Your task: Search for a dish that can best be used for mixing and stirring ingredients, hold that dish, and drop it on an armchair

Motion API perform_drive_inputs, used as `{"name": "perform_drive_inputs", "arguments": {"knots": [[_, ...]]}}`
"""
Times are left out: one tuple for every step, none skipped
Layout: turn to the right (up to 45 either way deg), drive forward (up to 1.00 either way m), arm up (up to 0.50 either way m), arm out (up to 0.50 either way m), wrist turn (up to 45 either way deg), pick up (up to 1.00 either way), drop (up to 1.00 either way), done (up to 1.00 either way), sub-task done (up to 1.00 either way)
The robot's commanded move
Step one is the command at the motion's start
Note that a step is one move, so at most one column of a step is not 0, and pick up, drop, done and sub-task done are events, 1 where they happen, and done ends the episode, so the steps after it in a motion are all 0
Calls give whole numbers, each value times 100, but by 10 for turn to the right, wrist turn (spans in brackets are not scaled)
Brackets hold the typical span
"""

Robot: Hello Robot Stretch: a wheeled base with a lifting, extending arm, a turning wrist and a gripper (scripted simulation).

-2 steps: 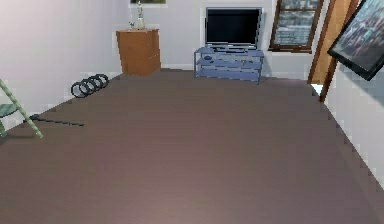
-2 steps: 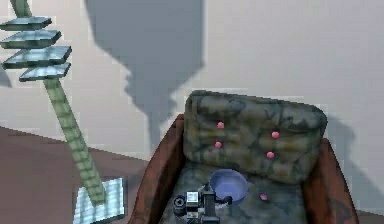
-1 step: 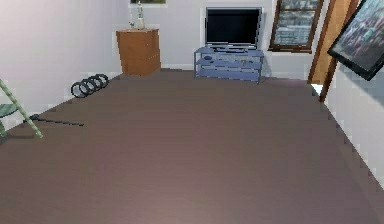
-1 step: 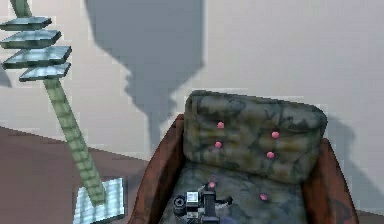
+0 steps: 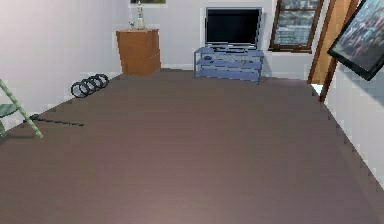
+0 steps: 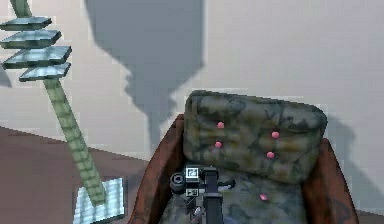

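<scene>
As the gripper (image 6: 200, 182) is seen at the seat of the armchair (image 6: 255, 140), 6 o'clock in the arm side view, the drop step is judged current. Whether the dish is held, or where it is, cannot be told. Release onto the seat is called for next.

Dark arm (image 6: 213, 212), hand (image 6: 203, 184) at its end

Forward over floor (image 5: 190, 150), side close on armchair (image 6: 250, 110)

tufted cloth armchair (image 6: 255, 135), wooden frame
</scene>
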Motion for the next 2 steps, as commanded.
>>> {"name": "perform_drive_inputs", "arguments": {"knots": [[0, 0, 0, -8, 0, 0, 0, 0, 0], [0, 0, 0, 0, 0, 0, 0, 100, 0]]}}
